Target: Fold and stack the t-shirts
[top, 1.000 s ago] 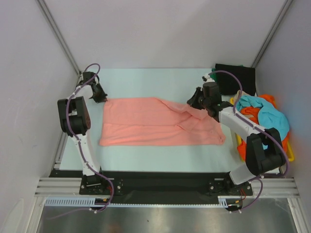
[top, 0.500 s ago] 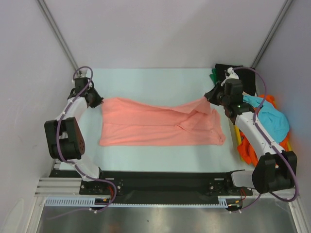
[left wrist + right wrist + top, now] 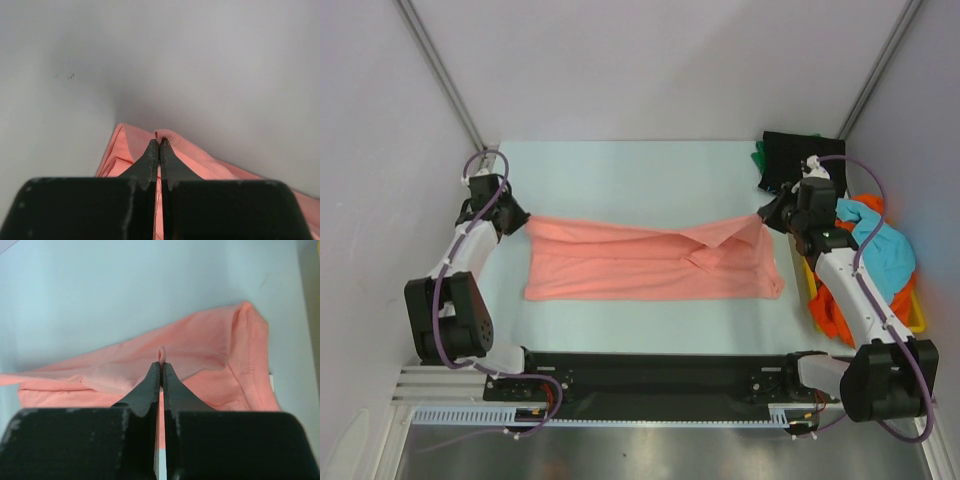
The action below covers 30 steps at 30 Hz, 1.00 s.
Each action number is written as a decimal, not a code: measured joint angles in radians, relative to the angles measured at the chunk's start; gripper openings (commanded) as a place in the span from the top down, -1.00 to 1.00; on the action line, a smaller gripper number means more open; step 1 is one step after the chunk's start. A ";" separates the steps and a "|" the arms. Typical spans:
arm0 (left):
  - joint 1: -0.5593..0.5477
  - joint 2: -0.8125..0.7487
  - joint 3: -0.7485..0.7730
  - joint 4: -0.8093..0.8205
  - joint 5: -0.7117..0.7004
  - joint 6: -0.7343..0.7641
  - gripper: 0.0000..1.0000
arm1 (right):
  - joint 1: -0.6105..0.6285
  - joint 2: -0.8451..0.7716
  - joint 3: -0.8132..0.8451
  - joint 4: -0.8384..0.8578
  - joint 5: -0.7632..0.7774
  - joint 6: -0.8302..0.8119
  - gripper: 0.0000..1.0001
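I see the salmon pink t-shirt [image 3: 650, 270] spread across the mid-table. Its first fold looks barely begun, by my judgement. At its far corners, my left gripper [image 3: 517, 218] and right gripper [image 3: 767, 217] each pinch cloth. More heaped t-shirts [image 3: 875, 245] wait at the right, with a black t-shirt [image 3: 805, 158] beyond. Only the wrist views show the cloth nipped between the jaws, and only the overhead view shows the heap.

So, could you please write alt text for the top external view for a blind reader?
The left claw and right claw, both shut, hold a salmon pink t-shirt stretched by its far edge over a pale table. A black shirt lies far right, beside a yellow tray of bright shirts.
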 measured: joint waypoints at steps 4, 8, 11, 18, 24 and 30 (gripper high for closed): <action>0.000 -0.045 -0.025 0.015 -0.018 0.000 0.99 | -0.019 -0.029 -0.021 -0.008 0.001 0.001 1.00; 0.000 -0.092 -0.085 0.028 -0.025 -0.003 0.99 | -0.023 -0.064 -0.059 -0.010 0.009 0.008 1.00; 0.000 -0.131 -0.147 0.040 -0.029 -0.014 0.96 | -0.026 -0.103 -0.106 -0.014 0.035 0.030 1.00; 0.004 -0.346 -0.361 0.055 -0.098 -0.108 -0.54 | -0.040 -0.280 -0.327 -0.028 0.148 0.167 -0.24; 0.023 -0.533 -0.460 0.061 -0.193 -0.186 -0.75 | -0.044 -0.341 -0.401 -0.048 0.183 0.240 -0.48; 0.026 -0.510 -0.468 0.112 -0.173 -0.192 -0.75 | -0.044 -0.255 -0.400 -0.026 0.171 0.281 -0.55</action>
